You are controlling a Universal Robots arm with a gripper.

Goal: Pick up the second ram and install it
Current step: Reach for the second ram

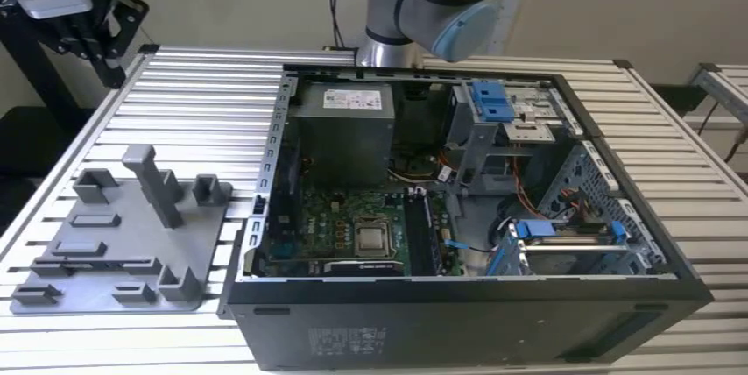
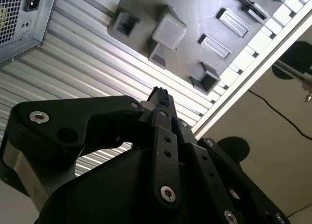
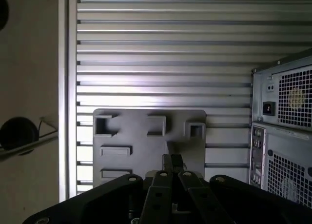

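— Where is the second ram?
— I cannot tell for certain. A thin dark line runs along the long low holder [image 1: 100, 263] on the grey tray [image 3: 146, 124], which lies straight beyond the fingertips. That may be it
— And the gripper [image 3: 171, 160]?
— Its fingers are pressed together with nothing between them, and it hangs well above the tray
— How would the strip handle?
— I'd judge it light and stiff, but thin and easily harmed. It is best pinched across its flat faces near the middle of the upper edge, clear of the contact edge
— What stands around it?
— The tray's upright pegs [image 1: 158, 191] rise near the holder and could catch a finger. Off to one side of the fingers is the computer case [image 1: 468, 283], lying open. Inside, a blue-clipped bracket [image 1: 479, 130] and loose cables [image 1: 547, 207] crowd the black sockets [image 1: 423, 230]
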